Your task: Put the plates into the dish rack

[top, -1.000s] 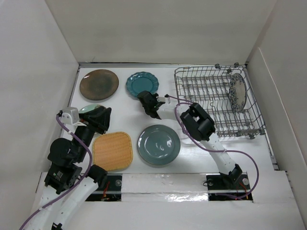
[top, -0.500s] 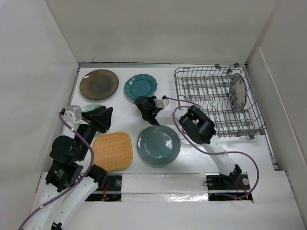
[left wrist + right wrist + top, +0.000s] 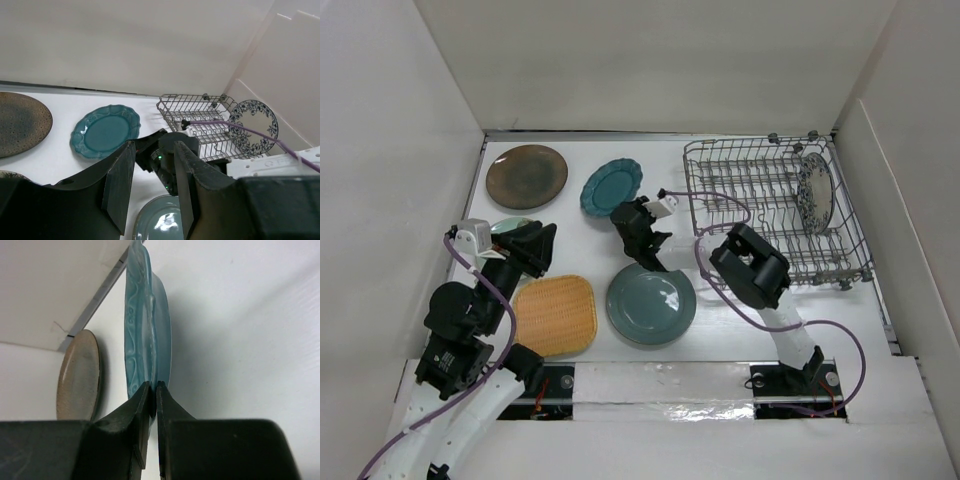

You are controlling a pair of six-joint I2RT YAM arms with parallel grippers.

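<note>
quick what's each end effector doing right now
Left end effector: open, holding nothing.
Right end effector: closed on the rim of the teal scalloped plate.

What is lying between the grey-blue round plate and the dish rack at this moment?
In the top view, the right arm, at its dark elbow joint, lies between the grey-blue plate and the dish rack.

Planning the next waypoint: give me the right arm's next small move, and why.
Probably lift the teal scalloped plate slightly and start carrying it right. The right gripper is shut on its rim, and the dish rack holds only the floral plate at its right end, so slots look free.
</note>
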